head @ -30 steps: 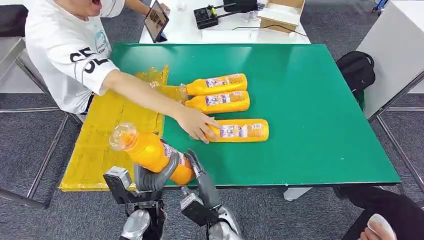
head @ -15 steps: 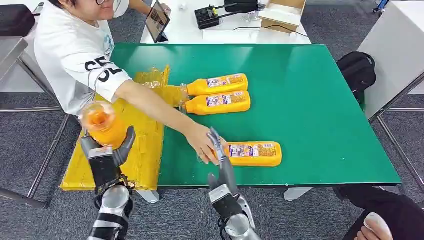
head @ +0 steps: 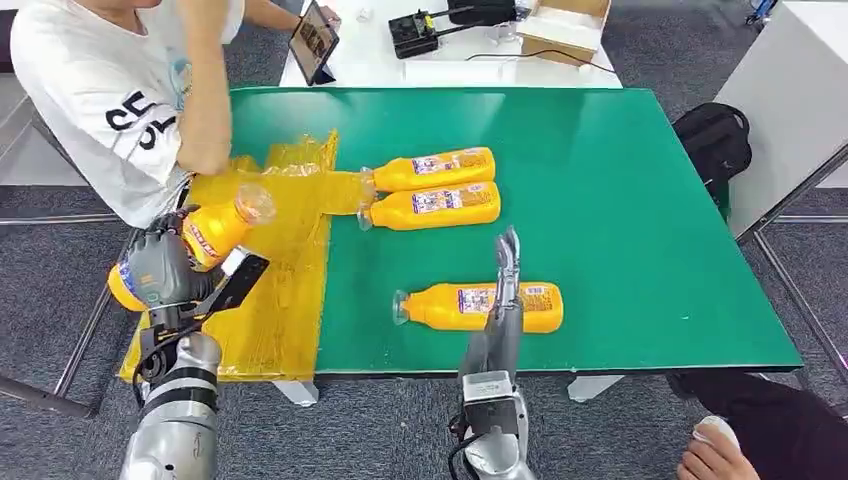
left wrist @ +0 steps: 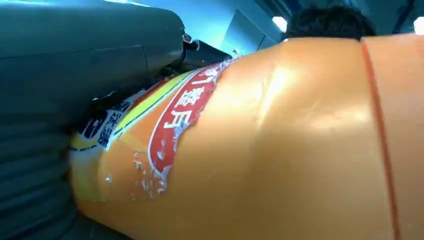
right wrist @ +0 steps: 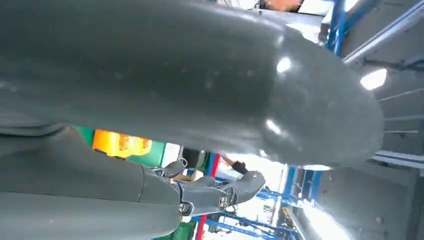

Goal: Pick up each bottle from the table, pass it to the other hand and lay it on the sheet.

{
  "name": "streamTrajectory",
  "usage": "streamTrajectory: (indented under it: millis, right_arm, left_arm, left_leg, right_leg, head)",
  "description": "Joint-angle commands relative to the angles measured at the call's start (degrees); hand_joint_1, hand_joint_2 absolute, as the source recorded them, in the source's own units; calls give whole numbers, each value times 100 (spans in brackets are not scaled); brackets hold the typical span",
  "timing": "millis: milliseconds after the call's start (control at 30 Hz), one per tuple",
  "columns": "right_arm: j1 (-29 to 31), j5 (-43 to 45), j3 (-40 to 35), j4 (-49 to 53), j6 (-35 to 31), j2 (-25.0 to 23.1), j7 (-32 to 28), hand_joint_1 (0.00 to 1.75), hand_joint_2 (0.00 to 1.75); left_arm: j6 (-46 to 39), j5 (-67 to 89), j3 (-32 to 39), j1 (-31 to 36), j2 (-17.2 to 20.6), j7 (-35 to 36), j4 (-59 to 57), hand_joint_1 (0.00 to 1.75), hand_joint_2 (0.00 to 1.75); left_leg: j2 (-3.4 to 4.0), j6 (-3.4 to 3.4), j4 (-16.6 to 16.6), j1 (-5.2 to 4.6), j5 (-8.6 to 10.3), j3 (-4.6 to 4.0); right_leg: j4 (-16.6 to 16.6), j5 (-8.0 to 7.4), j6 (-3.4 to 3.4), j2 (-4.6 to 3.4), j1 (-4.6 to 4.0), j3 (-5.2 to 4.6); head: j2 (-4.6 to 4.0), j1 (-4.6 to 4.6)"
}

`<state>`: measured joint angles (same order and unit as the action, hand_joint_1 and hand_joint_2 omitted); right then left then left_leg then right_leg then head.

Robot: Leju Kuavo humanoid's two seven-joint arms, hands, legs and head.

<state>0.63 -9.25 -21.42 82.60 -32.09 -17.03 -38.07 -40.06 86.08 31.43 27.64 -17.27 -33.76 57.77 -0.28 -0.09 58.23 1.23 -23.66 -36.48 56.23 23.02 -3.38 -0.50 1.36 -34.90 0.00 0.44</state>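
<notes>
Left hand [head: 160, 268], fingers wrapped round an orange bottle [head: 205, 240], holds it tilted above the yellow sheet [head: 275, 290] at the table's [head: 620, 200] left edge. Right hand [head: 503, 290], fingers extended and apart, empty, poised over a lying bottle [head: 480, 306] near the front edge.

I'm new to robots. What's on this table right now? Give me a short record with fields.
Left hand: holds an orange bottle above the yellow sheet
Right hand: open, fingers up, in front of the near bottle
Near bottle: lying on the green table, off the sheet
Two far bottles: lying side by side, caps at the sheet's edge
Person: seated at the table's far left
</notes>
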Motion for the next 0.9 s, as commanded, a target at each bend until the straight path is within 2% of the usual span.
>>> streamTrajectory:
  millis: [33, 100, 333, 467, 500, 533, 600, 633, 667, 900]
  right_arm:
    - [19, 160, -163, 67, 48, 14, -193, 0, 0]
    - [39, 190, -157, 36, 111, 16, -193, 0, 0]
    - [39, 190, -157, 36, 111, 16, -193, 0, 0]
    - [56, 164, -146, -75, 205, -24, -193, 0, 0]
    - [621, 426, -204, -607, 74, 21, -193, 0, 0]
    - [136, 284, -309, -178, 99, 67, -193, 0, 0]
    - [129, 235, -259, -179, 152, 47, -193, 0, 0]
    - [131, 216, -251, -195, 172, 25, -193, 0, 0]
    - [133, 219, -218, -228, 199, 10, -193, 0, 0]
    - [194, 153, -187, -499, 414, -75, -193, 0, 0]
  left_arm:
    - [6, 392, -2368, 182, 1188, 2088, -1411, 175, 175]
    - [6, 390, -2338, 306, 1258, 2091, -1851, 175, 175]
    - [6, 390, -2338, 306, 1258, 2091, -1851, 175, 175]
    - [6, 243, -2270, 489, 1333, 1991, -2474, 175, 175]
    - [726, 64, -1455, 815, 2044, 1167, -1998, 175, 175]
    - [6, 392, -2111, 592, 1360, 1824, -3005, 175, 175]
    - [140, 385, -2385, 476, 1259, 2083, -2912, 175, 175]
    - [6, 229, -2296, 593, 1388, 1835, -3238, 175, 175]
    - [6, -71, -2566, 643, 1449, 1832, -3429, 175, 175]
    - [289, 180, -2550, 860, 1493, 1824, -4243, 175, 175]
  left_leg:
    - [-2, 4, -7, -1, -6, 30]
    - [-13, 2, -6, 0, -1, 17]
    - [8, 2, -1, 3, -11, 33]
    - [-1, -2, -3, 3, -3, 22]
    - [-4, 0, -3, 5, -8, 34]
    - [-2, -2, -4, 3, -4, 28]
    - [9, -3, -6, 1, -1, 20]
    - [7, -1, -7, 2, -5, 33]
    - [-2, -1, -5, 3, -1, 21]
    - [7, -1, -7, 1, -5, 31]
  right_leg:
    - [-2, 9, 19, 9, -3, 28]
    - [-1, 7, 16, 19, -4, 19]
    - [2, 12, 18, 0, -7, 31]
    - [1, 8, 15, 6, -6, 23]
    - [1, 14, 21, 12, -9, 36]
    - [0, 9, 18, 7, -6, 29]
    - [-1, 2, 12, -5, -3, 17]
    - [-3, 7, 18, -1, -6, 31]
    - [-2, 5, 14, 7, -6, 24]
    - [-2, 7, 16, -2, -4, 31]
  head:
    - [0, 2]
    - [0, 0]
    - [0, 2]
    - [0, 0]
    - [0, 0]
    - [0, 0]
    - [0, -2]
    - [0, 0]
    - [0, 0]
    - [0, 0]
